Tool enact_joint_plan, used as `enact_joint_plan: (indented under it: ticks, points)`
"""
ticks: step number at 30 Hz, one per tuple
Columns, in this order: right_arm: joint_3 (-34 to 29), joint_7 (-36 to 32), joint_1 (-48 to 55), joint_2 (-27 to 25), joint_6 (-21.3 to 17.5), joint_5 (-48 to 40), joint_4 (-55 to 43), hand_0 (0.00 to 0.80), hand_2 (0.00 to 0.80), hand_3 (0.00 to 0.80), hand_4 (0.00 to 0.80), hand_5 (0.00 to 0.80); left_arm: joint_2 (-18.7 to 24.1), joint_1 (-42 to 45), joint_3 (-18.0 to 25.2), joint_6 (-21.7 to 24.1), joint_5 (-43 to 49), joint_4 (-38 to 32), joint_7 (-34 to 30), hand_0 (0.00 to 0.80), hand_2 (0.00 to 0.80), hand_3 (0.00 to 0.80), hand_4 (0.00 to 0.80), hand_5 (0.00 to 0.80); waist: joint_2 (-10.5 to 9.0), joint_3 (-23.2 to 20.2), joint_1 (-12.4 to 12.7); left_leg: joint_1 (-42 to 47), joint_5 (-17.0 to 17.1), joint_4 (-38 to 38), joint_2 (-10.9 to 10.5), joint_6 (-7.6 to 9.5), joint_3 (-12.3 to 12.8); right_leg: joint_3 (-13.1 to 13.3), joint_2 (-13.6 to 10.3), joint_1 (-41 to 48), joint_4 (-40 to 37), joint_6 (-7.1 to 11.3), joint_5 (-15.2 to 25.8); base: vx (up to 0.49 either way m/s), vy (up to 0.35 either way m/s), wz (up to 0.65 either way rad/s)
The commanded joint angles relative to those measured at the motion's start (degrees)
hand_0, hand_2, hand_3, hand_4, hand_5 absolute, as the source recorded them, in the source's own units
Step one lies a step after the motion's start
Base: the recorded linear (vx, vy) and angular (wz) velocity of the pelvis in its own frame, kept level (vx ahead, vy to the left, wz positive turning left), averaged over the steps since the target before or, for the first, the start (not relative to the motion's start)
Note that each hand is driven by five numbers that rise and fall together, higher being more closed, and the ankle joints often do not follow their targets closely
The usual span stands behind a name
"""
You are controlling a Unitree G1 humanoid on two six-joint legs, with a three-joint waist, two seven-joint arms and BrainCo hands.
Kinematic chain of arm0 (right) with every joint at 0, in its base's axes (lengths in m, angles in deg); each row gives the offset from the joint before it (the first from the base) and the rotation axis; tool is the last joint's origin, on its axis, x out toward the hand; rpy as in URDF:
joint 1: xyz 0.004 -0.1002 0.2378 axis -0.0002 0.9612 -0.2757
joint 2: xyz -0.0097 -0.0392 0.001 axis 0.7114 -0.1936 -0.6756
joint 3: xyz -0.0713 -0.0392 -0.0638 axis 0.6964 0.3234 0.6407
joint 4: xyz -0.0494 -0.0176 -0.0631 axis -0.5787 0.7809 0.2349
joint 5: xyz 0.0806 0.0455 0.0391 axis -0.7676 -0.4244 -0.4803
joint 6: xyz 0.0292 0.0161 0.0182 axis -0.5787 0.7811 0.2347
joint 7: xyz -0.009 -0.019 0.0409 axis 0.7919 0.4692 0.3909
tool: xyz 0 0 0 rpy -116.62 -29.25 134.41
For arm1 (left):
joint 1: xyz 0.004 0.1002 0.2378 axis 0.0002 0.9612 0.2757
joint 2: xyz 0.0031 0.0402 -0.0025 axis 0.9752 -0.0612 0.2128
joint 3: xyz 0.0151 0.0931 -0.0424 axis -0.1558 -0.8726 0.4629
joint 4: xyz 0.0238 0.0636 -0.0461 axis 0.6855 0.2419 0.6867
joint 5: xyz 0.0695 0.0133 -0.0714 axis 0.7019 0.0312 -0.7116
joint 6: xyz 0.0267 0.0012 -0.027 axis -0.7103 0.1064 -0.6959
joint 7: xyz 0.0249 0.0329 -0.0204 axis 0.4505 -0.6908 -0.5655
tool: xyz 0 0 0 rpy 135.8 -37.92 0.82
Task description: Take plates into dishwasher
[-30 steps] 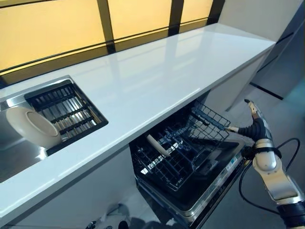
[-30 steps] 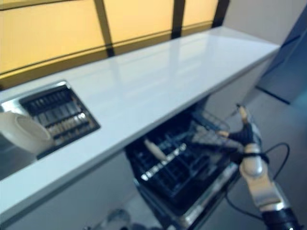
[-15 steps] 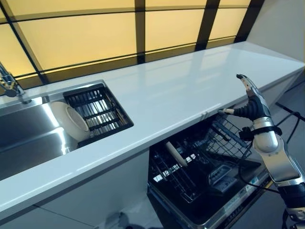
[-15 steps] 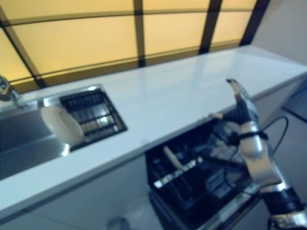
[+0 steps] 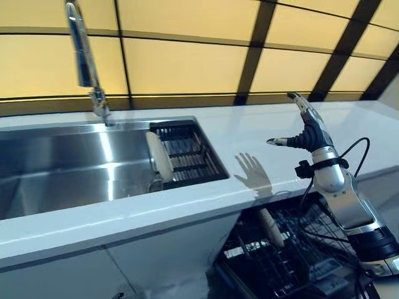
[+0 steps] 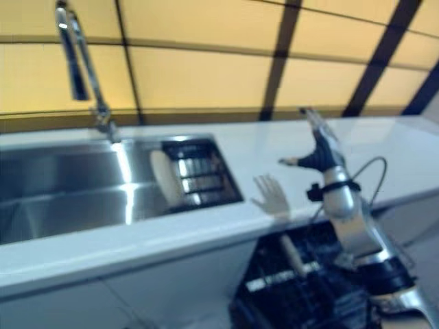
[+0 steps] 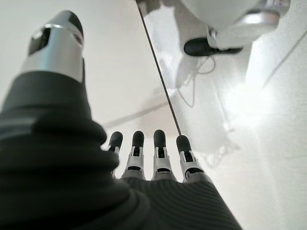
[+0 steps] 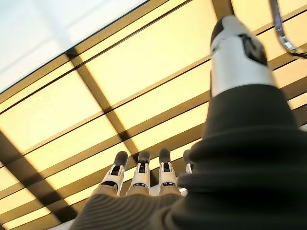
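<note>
A white plate stands on edge against the dark drain rack at the right end of the steel sink. Below the counter the dishwasher is pulled open, and its wire rack holds another white plate upright. My right hand is raised above the white counter, open and empty, well to the right of the sink plate. In its own wrist view its fingers stretch straight towards the yellow window panes. My left hand shows mainly in the left wrist view, open and empty, hanging over the floor.
A tall chrome faucet rises behind the sink. Yellow window panes with dark bars run along the back of the counter. The counter top stretches bare to the right. The open dishwasher juts out in front of the cabinet below my right arm.
The camera has swung left, so the sink and faucet now fill the view. My right hand has risen from the dishwasher rack to above the counter. The sink plate has not moved.
</note>
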Motion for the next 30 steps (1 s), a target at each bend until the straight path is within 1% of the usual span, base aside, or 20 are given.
enact_joint_plan:
  ticks: [1,3,4,7,8,9,11,12,13,14,16,20,21,23,24,25,26,28,29,30]
  points:
    - [1.2,0.7,-9.6,-2.3,0.0,-1.2,4.9,0.0,0.0,0.0,0.0,0.0,0.3,-0.6,-2.0,0.5,0.7,0.1,0.6,0.0,0.0,0.0,0.0,0.0,0.21,-2.8,-0.3,3.3,-6.7,-1.0,-1.4,-1.76,-3.2,0.8,1.5,-0.7,-10.6,0.64,8.9,0.148,-0.08,0.46]
    - [1.4,0.9,-9.8,-2.4,0.1,-1.5,5.3,0.0,0.0,0.0,0.0,0.0,0.3,-0.5,-1.9,0.2,1.1,0.1,0.5,0.0,0.0,0.0,0.0,0.0,-0.4,-2.7,-1.2,4.3,-7.5,-1.2,-2.2,-1.71,-3.8,1.0,3.4,-1.7,-15.9,0.74,8.0,0.155,-0.081,0.41]
    - [1.6,1.1,-9.8,-2.3,0.1,-1.5,5.5,0.0,0.0,0.0,0.0,0.0,0.2,-0.4,-1.9,0.4,1.2,0.4,0.7,0.0,0.0,0.0,0.0,0.0,-0.48,-2.6,-1.9,5.1,-8.2,-1.2,-2.6,-1.63,-4.6,1.1,5.0,-2.1,-18.3,0.76,7.4,0.152,-0.081,0.36]
    - [1.9,1.9,-9.4,-2.5,0.5,-1.6,5.5,0.0,0.0,0.0,0.0,0.0,-0.1,-0.1,-1.9,0.9,1.6,0.6,1.1,0.0,0.0,0.0,0.0,0.0,-0.87,-2.4,-3.2,6.5,-9.0,-1.5,-3.5,-1.26,-6.8,3.1,7.7,-3.6,-22.1,0.91,7.7,0.131,-0.092,0.54]
    - [2.0,2.3,-9.2,-2.6,0.8,-1.5,5.4,0.0,0.0,0.0,0.0,0.0,0.0,0.0,-2.1,1.0,1.8,0.6,1.3,0.0,0.0,0.0,0.0,0.0,-0.88,-2.3,-3.7,7.3,-9.3,-1.8,-3.8,-1.03,-8.2,4.0,8.8,-4.3,-22.9,0.92,8.0,0.11,-0.114,0.5]
    - [2.1,2.5,-9.2,-2.5,1.2,-1.4,5.3,0.0,0.0,0.0,0.0,0.0,0.1,0.1,-2.1,1.2,2.0,0.7,1.3,0.0,0.0,0.0,0.0,0.0,-0.96,-2.2,-3.9,7.6,-9.3,-1.9,-3.9,-0.88,-8.7,4.4,9.2,-4.8,-22.8,0.96,8.5,0.103,-0.141,0.52]
    - [2.1,2.5,-9.1,-2.7,1.0,-1.4,5.3,0.0,0.0,0.0,0.0,0.0,0.5,0.3,-1.8,1.4,1.7,0.7,1.4,0.0,0.0,0.0,0.0,0.0,-0.96,-2.2,-3.9,8.1,-9.0,-2.5,-4.0,-0.81,-9.7,4.2,9.7,-4.6,-23.8,0.66,8.1,0.041,-0.168,0.66]
    - [2.0,2.1,-9.3,-2.8,0.8,-1.4,5.4,0.0,0.0,0.0,0.0,0.0,0.8,0.3,-1.5,1.7,1.5,0.9,1.3,0.0,0.0,0.0,0.0,0.0,-1.27,-2.3,-3.6,7.6,-8.0,-2.6,-4.2,-1.05,-10.1,3.7,9.5,-3.6,-24.9,0.22,8.2,0.031,-0.173,0.7]
    - [2.1,1.8,-9.4,-3.0,0.9,-1.5,5.4,0.0,0.0,0.0,0.0,0.0,0.8,0.2,-1.3,1.6,1.4,0.9,1.2,0.0,0.0,0.0,0.0,0.0,-1.05,-2.6,-3.4,7.8,-8.3,-2.9,-3.7,-1.2,-10.1,3.5,10.0,-2.6,-25.2,0.07,7.2,-0.025,-0.179,0.79]
    - [2.2,1.4,-9.8,-3.3,1.1,-1.8,5.3,0.0,0.0,0.0,0.0,0.0,0.9,0.1,-1.1,1.3,1.1,0.6,1.0,0.0,0.0,0.0,0.0,0.0,-1.31,-2.8,-3.1,7.1,-7.3,-3.0,-3.7,-1.67,-10.1,3.1,9.8,-1.5,-26.4,-0.24,7.3,0.005,-0.142,0.72]
    - [2.5,0.8,-10.5,-3.6,1.1,-1.3,5.7,0.0,0.0,0.0,0.0,0.0,0.9,0.0,-1.0,1.0,1.4,0.5,0.6,0.0,0.0,0.0,0.0,0.0,-1.3,-3.3,-2.4,6.9,-6.8,-3.4,-3.2,-2.32,-9.5,2.2,9.9,0.9,-27.9,-0.82,6.4,-0.009,-0.141,0.44]
    - [3.6,-1.0,-12.1,-4.9,-0.2,1.2,6.5,0.0,0.0,0.0,0.0,0.0,0.7,0.2,-1.0,1.4,1.5,0.3,0.3,0.0,0.0,0.0,0.0,0.0,-1.36,-3.8,-1.1,6.1,-6.3,-3.1,-1.7,-3.72,-8.4,0.4,10.1,4.6,-29.9,-1.63,4.5,0.014,-0.129,0.22]
    - [3.9,-2.0,-12.4,-5.4,-1.1,2.5,6.5,0.0,0.0,0.0,0.0,0.0,0.7,0.3,-1.1,1.4,1.7,0.0,0.2,0.0,0.0,0.0,0.0,0.0,-1.38,-3.9,-0.8,5.8,-6.2,-2.9,-1.4,-4.02,-8.1,-0.1,10.1,5.2,-30.2,-1.76,4.2,0.011,-0.124,0.04]
    - [5.4,-4.3,-13.9,-7.8,-4.9,6.6,6.5,0.0,0.0,0.0,0.0,0.0,0.7,0.7,-1.4,1.4,2.0,-0.7,0.3,0.0,0.0,0.0,0.0,0.0,-1.52,-3.7,0.0,4.9,-5.8,-2.2,-0.3,-5.02,-7.6,-1.5,10.1,6.7,-30.9,-2.16,3.5,0.006,-0.126,0.07]
    - [6.3,-5.4,-14.7,-9.3,-4.7,7.0,6.0,0.0,0.0,0.0,0.0,0.0,0.8,0.8,-1.4,1.2,2.1,-1.1,0.3,0.0,0.0,0.0,0.0,0.0,-1.57,-3.7,0.4,4.5,-5.5,-2.0,0.1,-5.41,-7.3,-2.1,10.1,7.1,-31.1,-2.28,3.3,0.039,-0.112,0.22]
    - [6.9,-5.9,-15.3,-10.9,-4.1,6.1,5.8,0.0,0.0,0.0,0.0,0.0,1.0,1.0,-1.4,0.9,2.4,-1.5,0.2,0.0,0.0,0.0,0.0,0.0,-1.51,-3.6,0.6,4.8,-5.9,-2.0,1.1,-5.92,-6.4,-2.9,10.4,7.9,-31.4,-2.44,2.6,0.032,-0.092,0.36]
    - [7.3,-6.3,-16.0,-12.8,-4.5,5.9,5.9,0.0,0.0,0.0,0.0,0.0,1.2,1.2,-1.5,0.8,2.5,-2.0,0.2,0.0,0.0,0.0,0.0,0.0,-1.62,-3.4,0.7,4.4,-5.6,-1.7,2.0,-6.59,-4.9,-4.1,10.3,8.3,-31.5,-2.61,2.3,0.024,-0.071,0.54]
    - [7.5,-6.8,-16.5,-15.3,-5.8,7.0,6.4,0.0,0.0,0.0,0.0,0.0,1.3,1.0,-1.7,0.5,2.9,-2.5,0.1,0.0,0.0,0.0,0.0,0.0,-1.83,-3.2,0.5,3.6,-5.2,-1.0,3.5,-7.55,-2.1,-6.1,10.0,8.6,-31.5,-2.77,2.0,-0.039,-0.031,0.59]
    - [8.0,-7.1,-17.3,-17.0,-7.1,7.2,6.8,0.0,0.0,0.0,0.0,0.0,1.4,0.7,-1.9,0.4,3.1,-2.7,0.0,0.0,0.0,0.0,0.0,0.0,-1.99,-3.1,0.3,2.9,-5.0,-0.5,4.3,-8.18,-0.4,-7.6,9.8,8.6,-31.3,-2.85,1.7,-0.05,-0.013,0.77]
    - [8.4,-7.5,-17.7,-17.9,-8.0,7.4,7.1,0.0,0.0,0.0,0.0,0.0,1.5,0.6,-2.0,0.2,3.0,-2.9,-0.1,0.0,0.0,0.0,0.0,0.0,-2.03,-3.1,0.1,2.6,-4.9,-0.2,4.8,-8.5,0.6,-8.3,9.7,8.5,-31.1,-2.9,1.6,-0.048,-0.006,0.78]
